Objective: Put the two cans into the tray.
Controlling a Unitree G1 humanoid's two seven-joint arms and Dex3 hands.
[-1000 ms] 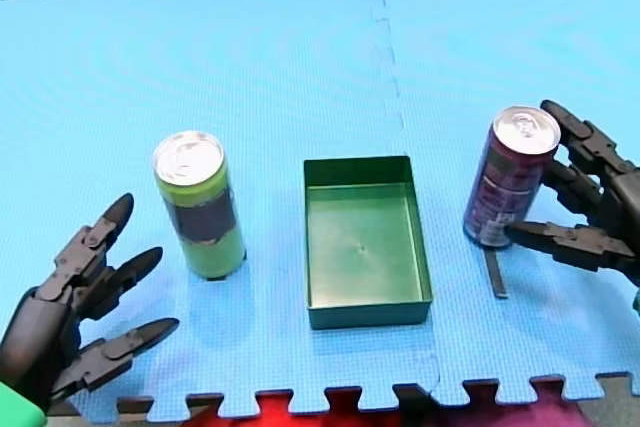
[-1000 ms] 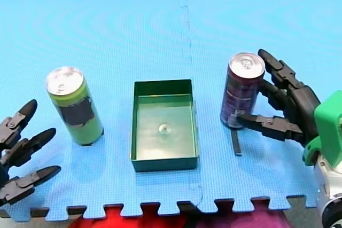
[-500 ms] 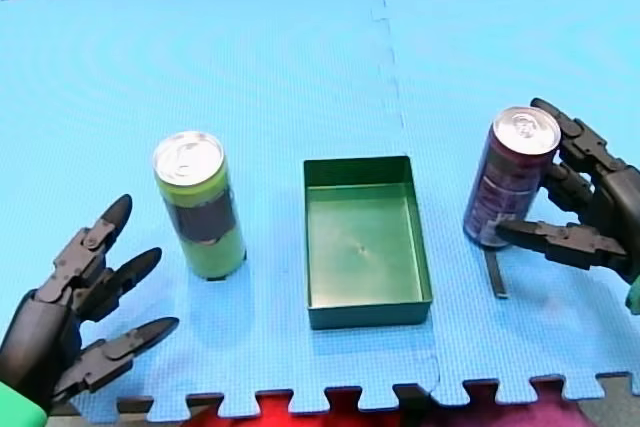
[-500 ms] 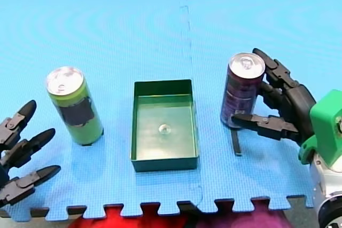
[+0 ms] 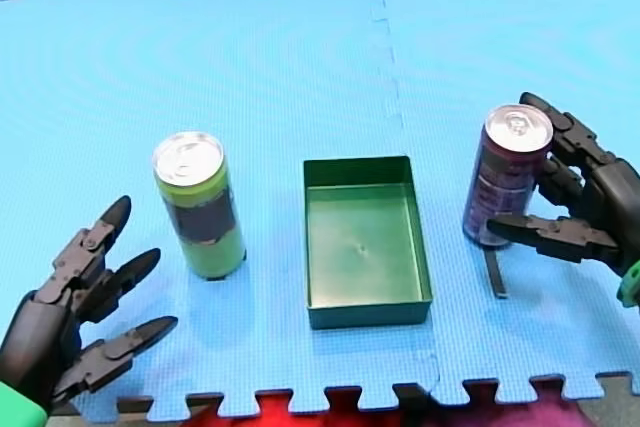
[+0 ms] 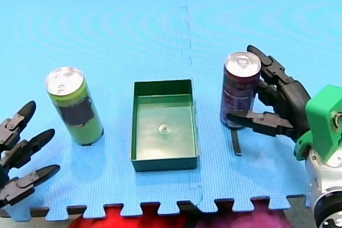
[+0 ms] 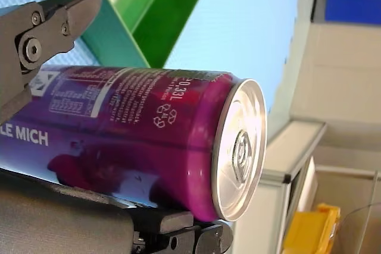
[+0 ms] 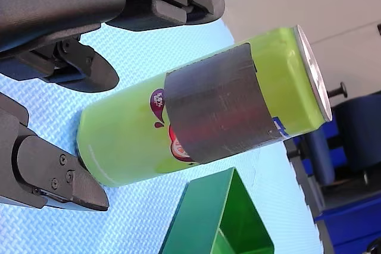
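One risk: my right robot hand (image 5: 578,199) is open around purple can (image 5: 505,179), thumb low; lifted, it may tip. Left robot hand (image 5: 75,322) holds nothing, green can (image 5: 205,215) beyond.

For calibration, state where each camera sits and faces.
First head view: on the head, facing down at tray, green can, purple can; left hand near-left, right hand open around it.
Second head view: same scene, slightly offset.
First wrist view: right wrist, along the purple can toward the tray; fingers show.
Second wrist view: a wrist, facing the green can; fingers show.
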